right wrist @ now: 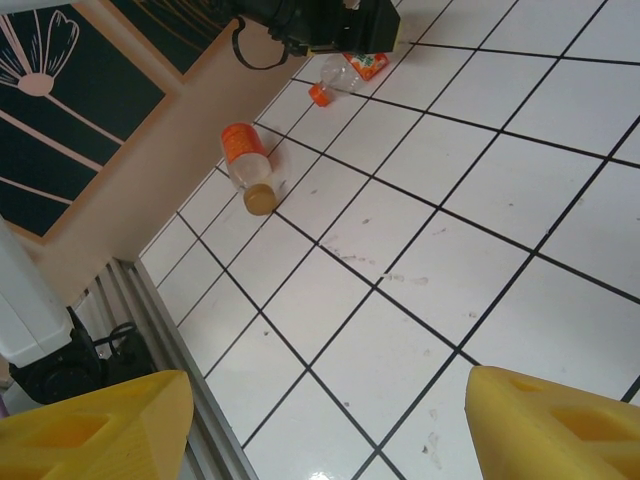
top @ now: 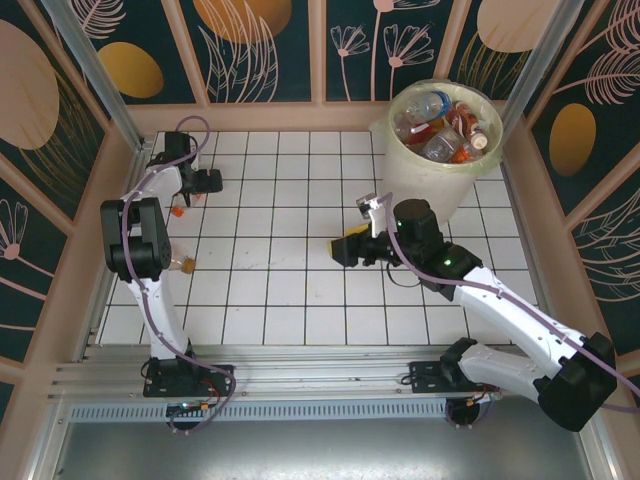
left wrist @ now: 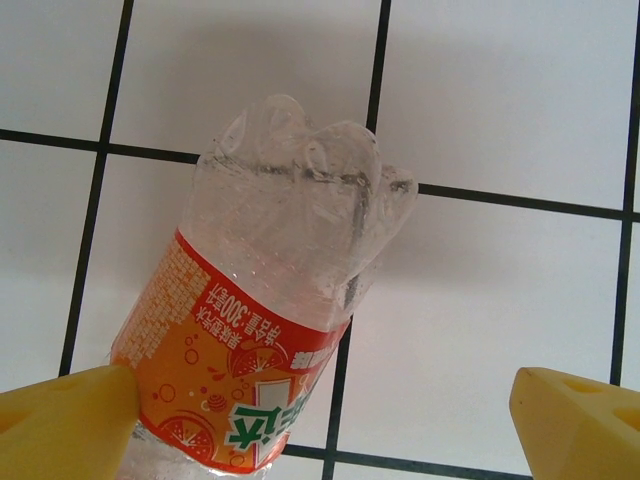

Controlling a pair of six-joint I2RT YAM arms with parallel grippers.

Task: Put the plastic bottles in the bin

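A crushed clear plastic bottle [left wrist: 270, 300] with an orange label lies on the white tiles between the yellow fingers of my left gripper [left wrist: 323, 395], which is open. The left finger [left wrist: 70, 420] touches the label and the right finger [left wrist: 580, 425] stands well apart. From above, this gripper [top: 200, 185] is at the far left, over that bottle's label and base. A second orange-labelled bottle [top: 183, 265] [right wrist: 245, 160] lies nearer along the left wall. My right gripper [top: 345, 248] [right wrist: 330, 410] hangs open and empty mid-table. The bin [top: 385, 165] at the far right holds several bottles.
A wooden wall [top: 90, 230] runs close along the left side beside both loose bottles. A metal rail [top: 300, 365] marks the near table edge. The right arm [top: 500, 300] stretches from the near right toward the middle.
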